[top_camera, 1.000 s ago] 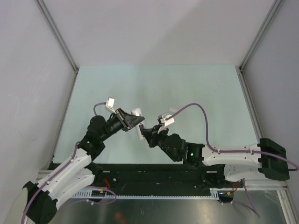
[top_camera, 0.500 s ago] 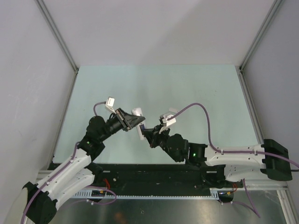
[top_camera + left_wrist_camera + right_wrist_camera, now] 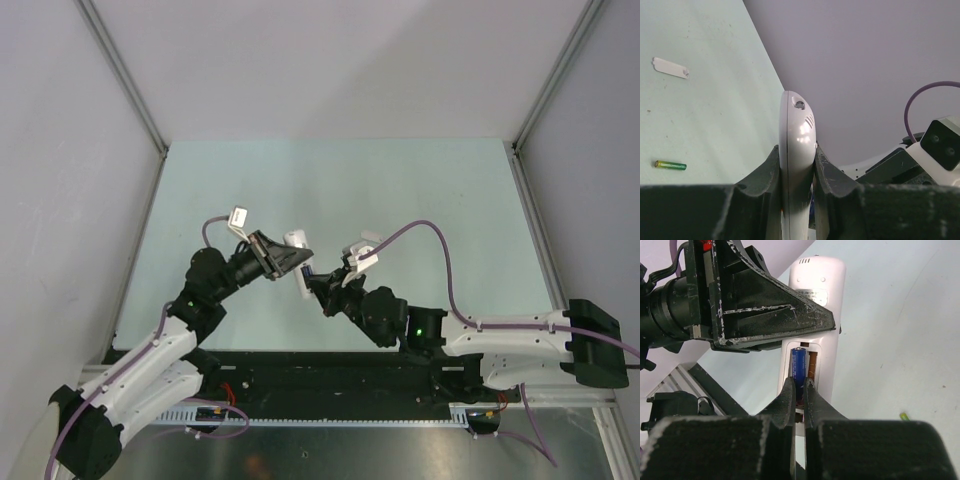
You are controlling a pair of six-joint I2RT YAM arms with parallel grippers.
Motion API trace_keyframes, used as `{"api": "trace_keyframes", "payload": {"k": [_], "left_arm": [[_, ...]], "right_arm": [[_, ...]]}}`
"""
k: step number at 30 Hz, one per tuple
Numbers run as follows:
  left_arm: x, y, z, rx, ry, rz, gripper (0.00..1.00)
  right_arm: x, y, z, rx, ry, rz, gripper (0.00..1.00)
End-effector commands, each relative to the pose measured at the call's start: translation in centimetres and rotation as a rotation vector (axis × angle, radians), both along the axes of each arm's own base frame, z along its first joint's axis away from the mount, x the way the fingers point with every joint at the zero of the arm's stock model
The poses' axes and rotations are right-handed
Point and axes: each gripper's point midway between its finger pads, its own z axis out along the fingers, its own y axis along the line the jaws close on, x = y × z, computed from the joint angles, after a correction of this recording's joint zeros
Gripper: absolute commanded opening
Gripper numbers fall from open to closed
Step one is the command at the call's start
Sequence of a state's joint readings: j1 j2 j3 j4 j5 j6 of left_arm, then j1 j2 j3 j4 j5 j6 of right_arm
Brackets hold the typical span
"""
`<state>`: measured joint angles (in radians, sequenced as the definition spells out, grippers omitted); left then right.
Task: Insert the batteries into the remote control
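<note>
Right hand [image 3: 799,392]: fingers pressed nearly together, pinching the near end of the blue battery [image 3: 799,365].
Blue battery: lies lengthwise in one slot of the open compartment [image 3: 812,367]. The slot beside it shows only a brown strip and holds no cell.
Left hand [image 3: 797,167]: clamped on the remote control [image 3: 797,125], with one finger across its back just above the compartment and the other on the front face.
Remote control: held off the table [image 3: 715,110], over the middle of its near half, back turned toward the right hand.
Green battery [image 3: 670,165]: loose on the table, well apart from both hands. Too small to place in the top view.
Cover [image 3: 670,67]: small white plate, probably the compartment lid, lying flat on the table beyond the green battery.
Step (judgement): seating the first cell. Cannot tell if it is fully home.
Next (judgement): press the cell down against its contact, then let go without dragging it out. The left hand must hold steady. After that, fetch the green battery for the free slot, minding polarity.
</note>
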<state>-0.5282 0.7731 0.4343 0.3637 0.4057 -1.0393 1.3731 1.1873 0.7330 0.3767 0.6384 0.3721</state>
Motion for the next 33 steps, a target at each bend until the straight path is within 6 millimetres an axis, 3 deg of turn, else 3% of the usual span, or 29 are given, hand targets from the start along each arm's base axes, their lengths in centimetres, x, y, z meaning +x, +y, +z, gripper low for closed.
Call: {"api": "trace_keyframes", "payload": {"k": [1, 9, 21, 33], "left_arm": [[-1.6, -0.9, 4.5, -0.079, -0.109, -0.094, 0.0], [-1.5, -1.2, 3.6, -0.068, -0.082, -0.1, 0.0], [-1.8, -0.8, 6.2, -0.11, -0.125, -0.092, 0.0], [-2.0, -0.8, 7.0, -0.118, -0.137, -0.098, 0.0]], "right_arm": [[1.4, -1.9, -0.3, -0.049, -0.036, -0.087, 0.0], [1.6, -2.0, 0.4, -0.041, -0.052, -0.089, 0.0], [1.7, -2.6, -1.4, -0.095, -0.017, -0.112, 0.0], [1.4, -3.4, -2.7, -0.135, 0.001, -0.106, 0.0]]}}
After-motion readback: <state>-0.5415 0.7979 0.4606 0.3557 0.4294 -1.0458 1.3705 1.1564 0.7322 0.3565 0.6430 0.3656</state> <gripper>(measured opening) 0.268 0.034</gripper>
